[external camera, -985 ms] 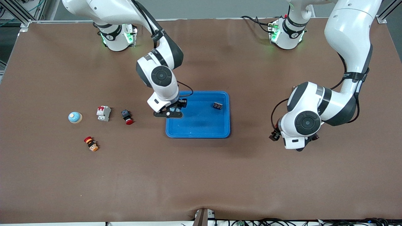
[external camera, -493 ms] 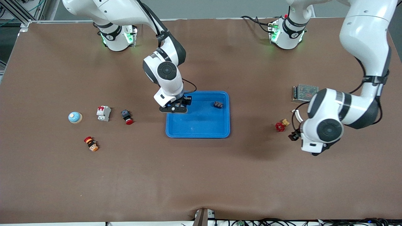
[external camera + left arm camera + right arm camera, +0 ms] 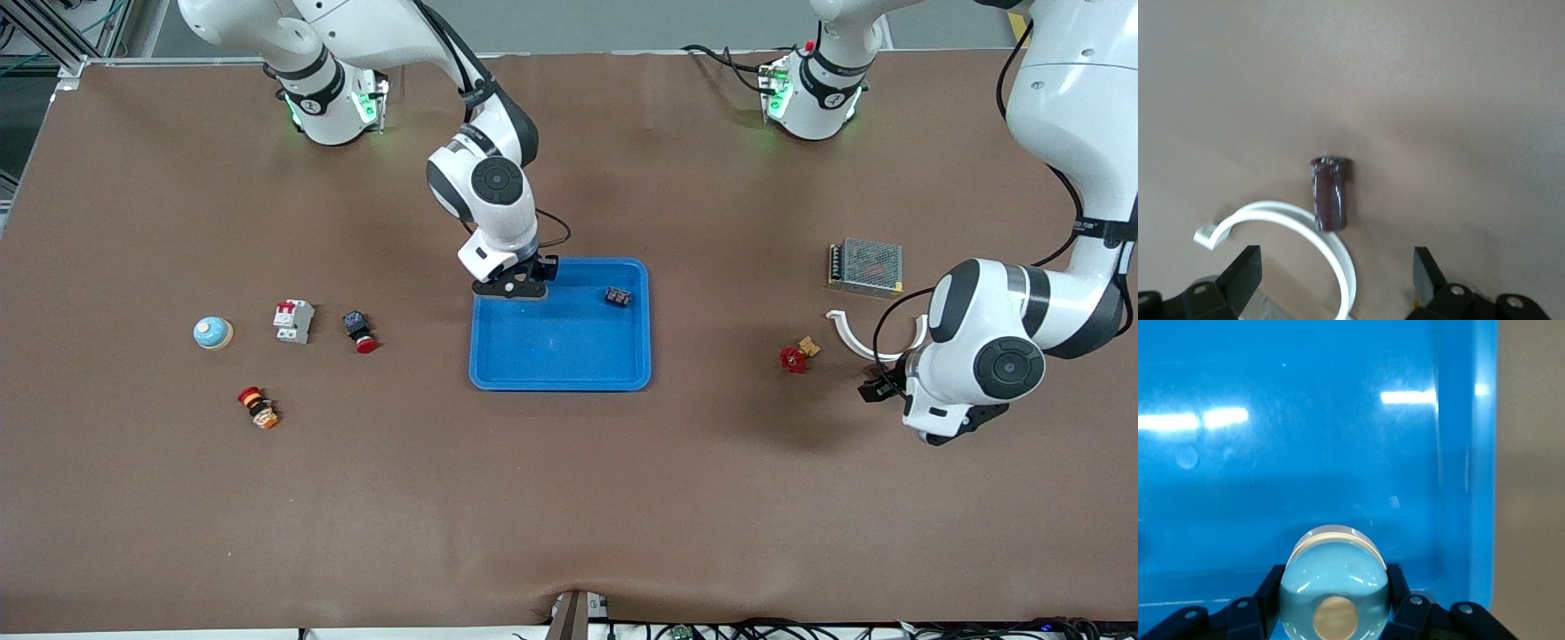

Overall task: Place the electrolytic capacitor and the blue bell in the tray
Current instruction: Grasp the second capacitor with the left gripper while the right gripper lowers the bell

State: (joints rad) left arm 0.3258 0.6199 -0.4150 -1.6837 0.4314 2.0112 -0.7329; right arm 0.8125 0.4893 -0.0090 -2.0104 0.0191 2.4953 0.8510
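Observation:
My right gripper (image 3: 516, 286) is shut on a pale blue bell (image 3: 1335, 587) with a tan button. It hangs over the corner of the blue tray (image 3: 560, 360) that lies toward the robots' bases and the right arm's end. In the right wrist view the tray floor (image 3: 1305, 453) fills most of the picture. A second blue bell (image 3: 213, 332) sits on the table toward the right arm's end. My left gripper (image 3: 1336, 270) is open above the table at the left arm's end. The electrolytic capacitor (image 3: 1331, 197), a dark brown cylinder, lies on the table, touching a white curved clip (image 3: 1331, 253).
A small dark part (image 3: 618, 297) lies in the tray. A white breaker (image 3: 293, 320), a red push button (image 3: 359, 332) and an orange-red button (image 3: 258, 407) lie near the second bell. A red valve (image 3: 796, 356), the white clip (image 3: 849, 333) and a mesh-covered box (image 3: 865, 265) lie near the left arm.
My right gripper carried the bell along the tray's edge toward the robots' bases. The left arm swung toward its own end of the table, uncovering the mesh box, the valve and the clip.

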